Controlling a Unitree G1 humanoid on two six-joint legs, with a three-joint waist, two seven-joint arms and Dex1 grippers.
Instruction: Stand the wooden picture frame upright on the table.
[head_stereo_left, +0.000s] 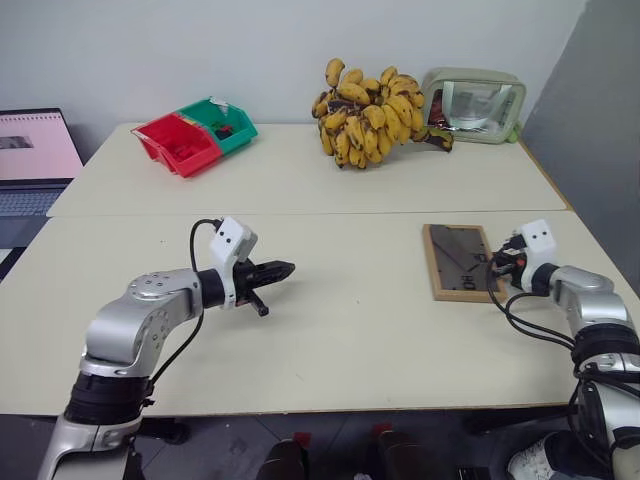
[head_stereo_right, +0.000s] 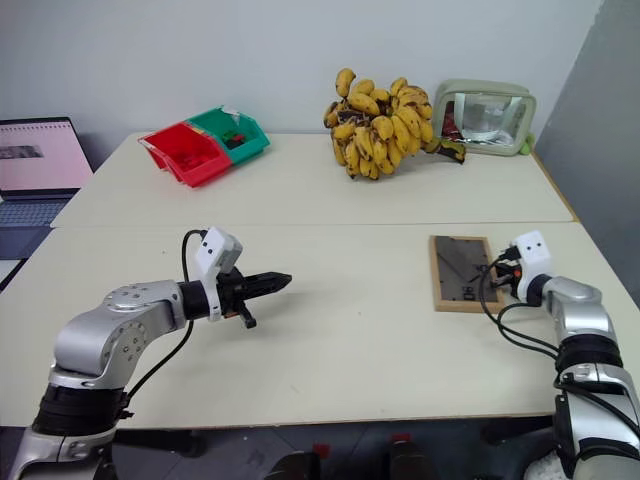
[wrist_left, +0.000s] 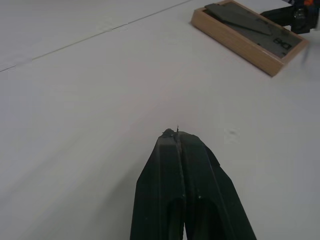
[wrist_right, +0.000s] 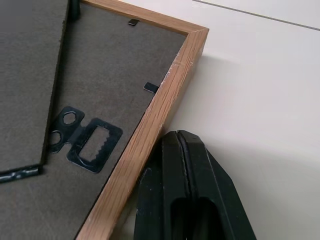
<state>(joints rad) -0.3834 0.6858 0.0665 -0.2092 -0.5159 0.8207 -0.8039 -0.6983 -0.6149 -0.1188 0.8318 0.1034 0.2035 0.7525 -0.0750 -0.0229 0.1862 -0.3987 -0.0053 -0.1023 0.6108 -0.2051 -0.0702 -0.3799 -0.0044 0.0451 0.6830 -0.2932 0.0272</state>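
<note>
Wood picture frame (head_stereo_left: 460, 261), just 1, lies flat on the table (head_stereo_left: 330, 320) back-side up, dark backing w/ folded stand & a metal hanger showing. Right claw (wrist_right: 181, 137) has its fingers pressed together, tip right at the frame's outer edge; can't tell if it's touching. Left claw (wrist_left: 176, 136) also pinched together on nothing, above bare table, frame well off to its right. Beyond both claws: 1 banana bunch (head_stereo_left: 372, 113), 1 pale-green bag (head_stereo_left: 474, 104), 2 bins (head_stereo_left: 195, 133) (red, green), contents hard to make out. Laptop (head_stereo_left: 32, 160) cut off at the edge
</note>
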